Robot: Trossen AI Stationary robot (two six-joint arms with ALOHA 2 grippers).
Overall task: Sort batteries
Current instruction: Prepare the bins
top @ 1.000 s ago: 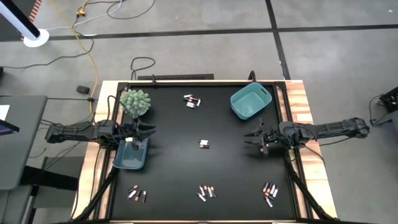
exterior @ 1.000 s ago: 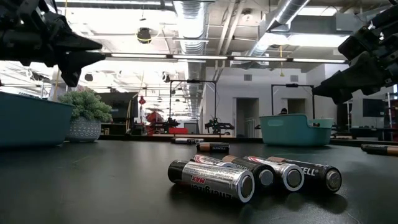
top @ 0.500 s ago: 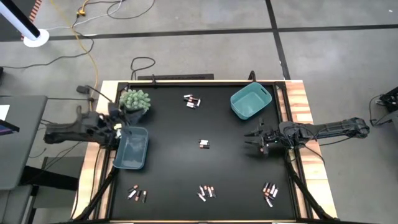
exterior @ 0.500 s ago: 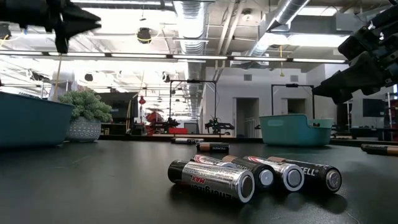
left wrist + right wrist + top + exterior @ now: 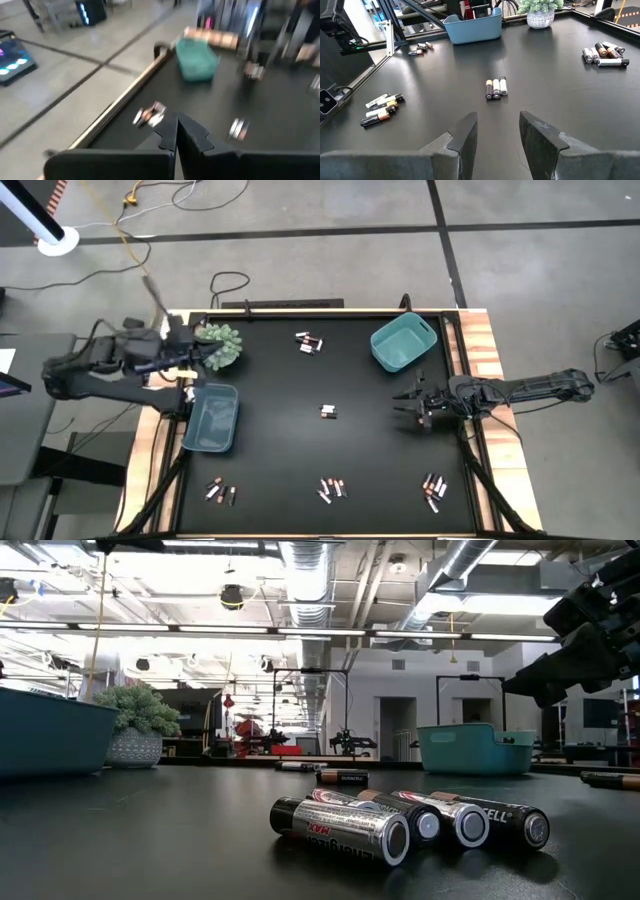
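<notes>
Item: sorting batteries, early stage; most lie unsorted on the matte black table.

Batteries: small metal cylinders, silvery or dark with copper ends, in clusters at centre, top centre and along the bottom.

Bins: teal plastic, one upper right, one at left.

Left gripper: upper left, jaws pressed together, empty.

Right gripper: right of centre, jaws spread, empty.

Next, probably: lower the left gripper to the left bin and grasp it.

Grey concrete floor crossed by dark seam lines; a yellow cable trails across it. Overhead, exposed silver ducts and strip lights run along a white open ceiling.
</notes>
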